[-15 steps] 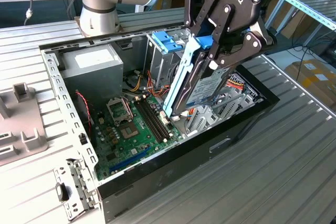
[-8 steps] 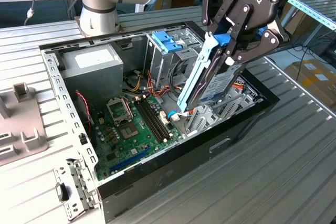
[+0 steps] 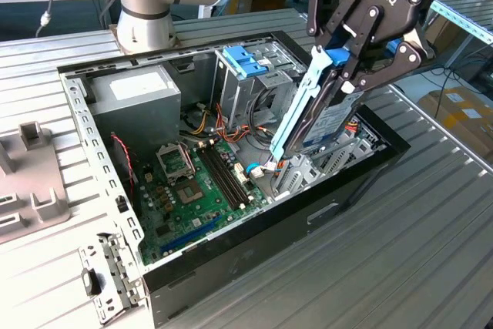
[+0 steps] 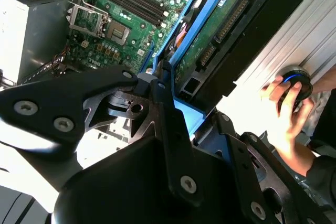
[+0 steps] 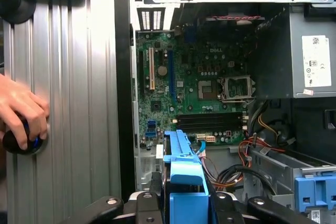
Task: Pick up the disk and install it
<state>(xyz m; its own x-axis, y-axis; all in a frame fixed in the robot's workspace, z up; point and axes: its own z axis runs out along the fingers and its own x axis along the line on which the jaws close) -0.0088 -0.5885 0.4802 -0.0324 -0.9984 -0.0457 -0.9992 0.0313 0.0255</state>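
The disk (image 3: 330, 113), a dark flat drive with bright blue side rails, hangs steeply tilted over the corner of the open computer case (image 3: 231, 260) on the exterior view's right. Its lower end dips inside the case beside a metal bracket (image 3: 296, 175). My gripper (image 3: 348, 65) is shut on the disk's upper end, by the blue end tab. In the second wrist view the disk (image 4: 220, 30) slopes away from my gripper (image 4: 191, 111) toward the motherboard. In the first wrist view the blue tab (image 5: 184, 179) sits between the black fingers (image 5: 149, 203).
Inside the case lie the green motherboard (image 3: 192, 190), a grey power supply (image 3: 135, 94) and a metal cage with a lighter blue latch (image 3: 245, 59). Red and orange cables (image 5: 236, 169) run near the cage. A person's hand (image 5: 21, 111) rests on a round knob on the ribbed table.
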